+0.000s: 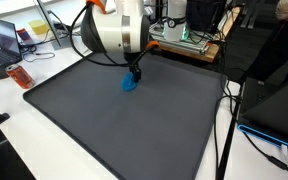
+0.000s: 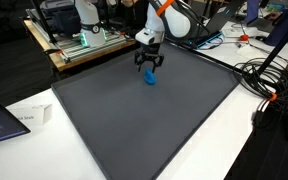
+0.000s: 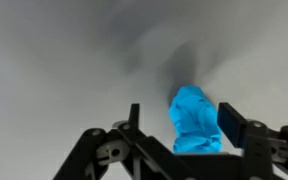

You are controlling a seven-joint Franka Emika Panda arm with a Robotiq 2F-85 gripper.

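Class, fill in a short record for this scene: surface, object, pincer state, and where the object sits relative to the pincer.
Surface: dark grey mat on a white table
Object: blue thing, small, resting on the mat
Pincer: pincer open, fingers pointing down at the mat
Relation: blue thing sits between the fingers, closer to one of them in the wrist view; whether they touch cannot be told

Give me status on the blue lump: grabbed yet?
No. Done: the gripper is down at the blue lump on the dark mat, with its fingers either side of the lump in the wrist view. In hand: the jaws stand open, the lump is nearer one finger, and no squeeze is visible. Left: opening wider and backing away. In both exterior views the lump sits on the mat.
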